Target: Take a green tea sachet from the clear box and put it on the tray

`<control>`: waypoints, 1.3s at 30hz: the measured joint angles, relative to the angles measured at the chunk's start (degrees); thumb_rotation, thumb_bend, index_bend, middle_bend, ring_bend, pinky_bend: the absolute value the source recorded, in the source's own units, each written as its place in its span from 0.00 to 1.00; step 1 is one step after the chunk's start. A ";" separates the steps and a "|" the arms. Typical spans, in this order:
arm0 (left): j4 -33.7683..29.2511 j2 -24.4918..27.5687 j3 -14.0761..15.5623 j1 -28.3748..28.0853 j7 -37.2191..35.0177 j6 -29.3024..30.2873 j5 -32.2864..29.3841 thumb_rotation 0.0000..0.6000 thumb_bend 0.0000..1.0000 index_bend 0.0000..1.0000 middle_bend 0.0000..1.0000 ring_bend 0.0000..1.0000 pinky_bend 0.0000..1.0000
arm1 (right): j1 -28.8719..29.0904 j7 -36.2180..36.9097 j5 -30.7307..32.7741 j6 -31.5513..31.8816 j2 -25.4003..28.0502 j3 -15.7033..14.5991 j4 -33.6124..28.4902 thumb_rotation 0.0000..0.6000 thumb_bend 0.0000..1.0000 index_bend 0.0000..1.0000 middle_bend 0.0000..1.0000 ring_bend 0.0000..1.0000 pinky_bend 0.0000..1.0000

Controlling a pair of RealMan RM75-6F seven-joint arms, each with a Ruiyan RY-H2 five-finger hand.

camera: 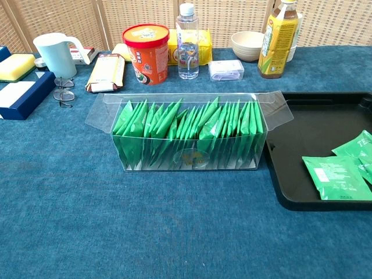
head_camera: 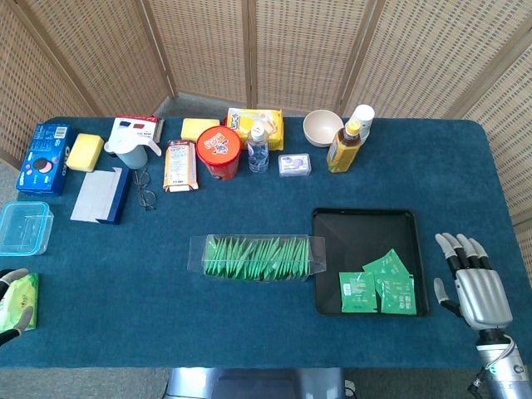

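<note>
Right now my right hand (head_camera: 472, 283) sits at the lower right of the head view, raised above the counter (head_camera: 125, 324) just right of the tray (head_camera: 363, 221), fingers (head_camera: 462, 248) straight, spread and holding nothing. The box (head_camera: 257, 257) lies at frame centre, left of the tray and almost touching it, its long axis running left to right, sachets (camera: 186, 125) packed upright in a row. So the sachets lie to the left of my right hand, past the tray, and I judge this hand the nearer one. My left hand (head_camera: 10, 306) barely shows at the lower left edge, well apart from the box, beside a green packet (head_camera: 21, 299); I cannot tell how its fingers stand. A few loose sachets (head_camera: 378, 284) already rest in the tray's lower right corner.
</note>
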 measured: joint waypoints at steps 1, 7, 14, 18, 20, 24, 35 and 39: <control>0.00 -0.03 0.00 -0.05 0.03 -0.11 -0.04 1.00 0.31 0.24 0.25 0.20 0.34 | 0.15 -0.12 0.09 -0.31 -0.09 0.00 0.06 1.00 0.51 0.04 0.00 0.00 0.05; 0.01 -0.20 0.02 -0.27 0.24 -0.53 -0.16 1.00 0.31 0.24 0.25 0.20 0.30 | 1.00 -0.47 0.38 -1.44 -0.61 0.18 0.13 1.00 0.51 0.03 0.00 0.00 0.05; 0.85 -0.10 -0.16 0.20 -0.89 0.79 0.20 1.00 0.31 0.24 0.25 0.21 0.30 | 1.24 0.39 -0.55 -1.29 -0.03 0.07 -0.40 1.00 0.51 0.03 0.00 0.00 0.05; 0.07 0.64 -0.02 0.30 -1.06 0.87 0.37 1.00 0.31 0.24 0.25 0.21 0.30 | 1.51 1.69 -1.16 -0.94 0.28 0.42 -0.53 1.00 0.51 0.02 0.00 0.00 0.05; -0.52 1.34 0.01 0.28 -1.37 1.00 0.71 1.00 0.31 0.24 0.25 0.21 0.30 | 2.05 2.31 -1.73 -1.01 0.49 0.75 -0.64 1.00 0.51 0.01 0.00 0.00 0.05; -1.07 2.27 -0.19 0.11 -1.93 1.19 0.98 1.00 0.31 0.24 0.25 0.21 0.30 | 3.75 3.61 -2.90 -1.87 0.83 1.55 -1.15 1.00 0.50 0.01 0.00 0.00 0.05; -2.17 5.52 -2.20 -1.63 -3.36 1.77 2.01 1.00 0.31 0.24 0.25 0.21 0.30 | 12.27 8.74 -7.90 -9.53 0.69 3.44 -4.49 1.00 0.46 0.00 0.00 0.00 0.05; -3.02 6.45 -2.86 -2.41 -3.98 1.49 2.05 1.00 0.31 0.24 0.25 0.21 0.30 | 15.99 8.77 -9.26 -13.45 -0.41 3.90 -6.12 1.00 0.44 0.00 0.00 0.00 0.05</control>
